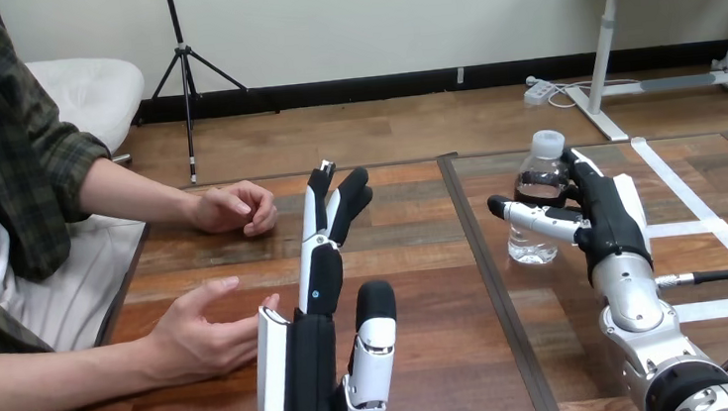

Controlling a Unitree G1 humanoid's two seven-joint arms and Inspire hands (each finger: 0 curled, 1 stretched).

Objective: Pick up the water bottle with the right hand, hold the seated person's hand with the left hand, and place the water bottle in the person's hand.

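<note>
A clear water bottle (pixel 542 195) with a white cap stands upright on the table at the right. My right hand (pixel 604 214) is against its right side, thumb reaching across the front and fingers behind, curled round it. My left hand (pixel 324 308) is raised at the centre with fingers straight, open and holding nothing. The person's hand (pixel 202 329) at the lower left lies thumb up just left of my left hand, close to it; I cannot tell whether they touch. The person's other hand (pixel 236 209) rests loosely curled on the table farther back.
The wooden table (pixel 424 260) has a dark seam running front to back between my two hands. White tape strips (pixel 688 202) cross the table at the right, behind my right hand. The person sits at the left side.
</note>
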